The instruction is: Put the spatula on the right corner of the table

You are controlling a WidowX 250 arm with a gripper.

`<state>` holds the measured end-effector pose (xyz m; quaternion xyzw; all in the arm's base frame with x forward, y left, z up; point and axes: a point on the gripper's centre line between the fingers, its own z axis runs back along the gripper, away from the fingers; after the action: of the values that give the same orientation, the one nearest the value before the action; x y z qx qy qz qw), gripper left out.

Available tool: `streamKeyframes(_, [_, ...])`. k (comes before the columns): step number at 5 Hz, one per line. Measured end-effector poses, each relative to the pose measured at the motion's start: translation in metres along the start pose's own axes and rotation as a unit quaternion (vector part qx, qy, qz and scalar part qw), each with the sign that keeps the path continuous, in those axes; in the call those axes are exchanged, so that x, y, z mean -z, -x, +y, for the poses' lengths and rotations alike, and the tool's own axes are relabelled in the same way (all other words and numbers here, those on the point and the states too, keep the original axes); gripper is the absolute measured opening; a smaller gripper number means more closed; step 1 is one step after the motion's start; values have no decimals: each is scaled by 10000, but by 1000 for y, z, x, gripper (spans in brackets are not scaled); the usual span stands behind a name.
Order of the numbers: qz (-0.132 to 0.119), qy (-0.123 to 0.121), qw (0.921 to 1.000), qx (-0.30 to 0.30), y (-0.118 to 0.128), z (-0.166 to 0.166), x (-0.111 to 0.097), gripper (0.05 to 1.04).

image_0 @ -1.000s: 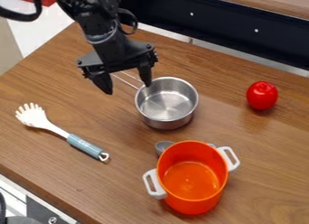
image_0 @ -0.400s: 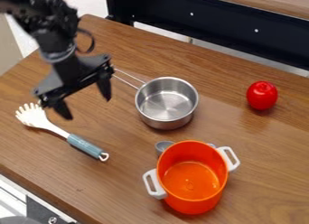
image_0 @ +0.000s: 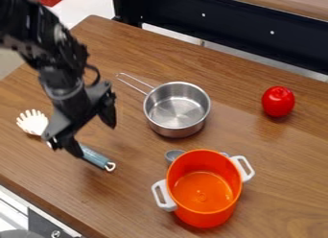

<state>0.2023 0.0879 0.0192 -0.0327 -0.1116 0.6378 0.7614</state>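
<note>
The black gripper (image_0: 95, 138) hangs at the left of the camera view, open, its two fingers spread over the middle of the spatula. The spatula (image_0: 98, 158) lies at the table's left side, a white slotted head at its upper left and a blue-grey handle ending in a white ring at its lower right. Part of its neck is hidden behind one gripper finger. The wooden table (image_0: 275, 155) spans most of the view.
A metal saucepan (image_0: 176, 110) stands right of the gripper, its handle pointing up-left. An orange pot (image_0: 204, 189) with white handles is nearer the front, with a small grey cup (image_0: 173, 155) behind it. A red tomato-like object (image_0: 278, 101) sits at the right.
From above the saucepan's handle, the gripper has moved left and down to the spatula. The spatula, saucepan and pot have stayed where they were.
</note>
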Motion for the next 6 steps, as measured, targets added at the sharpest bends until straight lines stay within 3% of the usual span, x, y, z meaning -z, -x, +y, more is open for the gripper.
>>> streamKeyframes(2, [-82,-287,9987,-407,3,9,18,997])
streamKeyframes(3, [-96,-575,9970,-513,4,15,26,969])
streamKeyframes(4, [-170,-622,9969,-450,2,12,30,807])
streamKeyframes(6, [-188,-731,9960,-469,-1,9,34,305])
